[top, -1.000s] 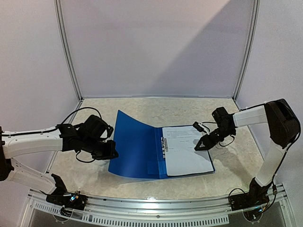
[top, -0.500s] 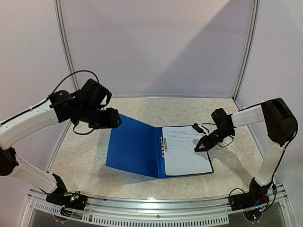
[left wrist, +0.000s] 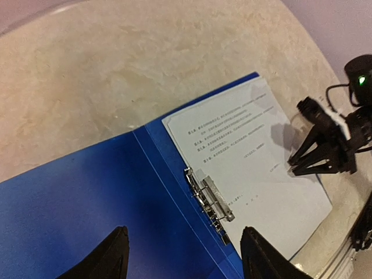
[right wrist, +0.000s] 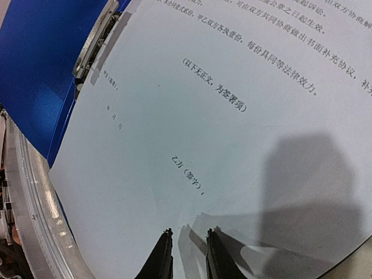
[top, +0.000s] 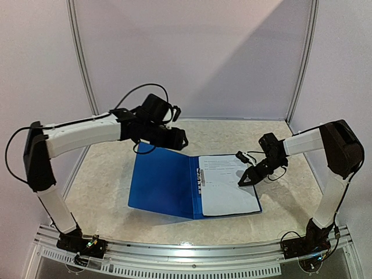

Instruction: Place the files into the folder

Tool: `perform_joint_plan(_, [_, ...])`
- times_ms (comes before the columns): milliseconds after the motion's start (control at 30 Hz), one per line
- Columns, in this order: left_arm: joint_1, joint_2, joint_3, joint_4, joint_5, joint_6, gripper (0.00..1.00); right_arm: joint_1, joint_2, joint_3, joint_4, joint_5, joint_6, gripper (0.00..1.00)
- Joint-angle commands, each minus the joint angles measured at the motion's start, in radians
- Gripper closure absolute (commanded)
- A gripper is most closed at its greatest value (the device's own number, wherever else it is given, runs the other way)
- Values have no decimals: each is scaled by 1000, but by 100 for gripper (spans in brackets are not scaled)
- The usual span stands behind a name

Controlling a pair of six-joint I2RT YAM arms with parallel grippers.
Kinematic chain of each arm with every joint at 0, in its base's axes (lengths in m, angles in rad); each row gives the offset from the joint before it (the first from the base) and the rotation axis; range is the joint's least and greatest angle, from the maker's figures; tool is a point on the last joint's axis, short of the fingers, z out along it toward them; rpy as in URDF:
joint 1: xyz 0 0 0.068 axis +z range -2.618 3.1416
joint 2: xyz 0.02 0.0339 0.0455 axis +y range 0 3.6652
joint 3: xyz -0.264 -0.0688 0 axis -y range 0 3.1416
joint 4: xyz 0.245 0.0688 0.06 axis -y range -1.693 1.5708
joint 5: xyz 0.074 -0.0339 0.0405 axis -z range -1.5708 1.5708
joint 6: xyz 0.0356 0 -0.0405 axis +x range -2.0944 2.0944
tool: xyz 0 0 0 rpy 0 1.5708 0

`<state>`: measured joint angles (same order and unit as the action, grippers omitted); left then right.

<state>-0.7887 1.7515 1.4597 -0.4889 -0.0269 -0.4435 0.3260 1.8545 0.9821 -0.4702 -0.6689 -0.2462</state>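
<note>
1. Right hand point(right wrist: 187, 256): narrow, with a slim gap between its fingers and nothing in it. Its tips are set down on the files point(top: 229, 189) near their right edge.
2. Left hand point(left wrist: 186, 258): wide and empty, hanging above the far edge of the left cover and touching nothing.
3. Files: flat on the right half of the folder point(top: 157, 180), their left edge at the clip point(left wrist: 212, 200). I cannot tell whether the clip grips them.
4. Folder: open, its right half flat on the worktop point(top: 104, 192), its left cover slanting up toward the outer edge, about midway between the arms.
5. Progress: the sheets look placed, so the main step seems done. Probably left are securing them under the clip, if needed, and swinging the left cover shut.
</note>
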Motion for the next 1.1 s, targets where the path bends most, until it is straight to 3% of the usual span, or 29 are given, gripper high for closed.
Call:
perform_joint_plan(0, [12, 119, -35, 175, 131, 43, 34, 8, 61, -19, -38, 82, -5, 79])
perform_joint_plan(267, [13, 276, -61, 316, 233, 35, 32, 8, 64, -16, -41, 78, -3, 79])
perform_joint_plan(733, [28, 431, -28, 389, 355, 4, 31, 8, 78, -13, -48, 73, -8, 80])
perform_joint_plan(1067, [42, 477, -26, 472, 466, -33, 38, 7, 81, -13, -51, 74, -10, 80])
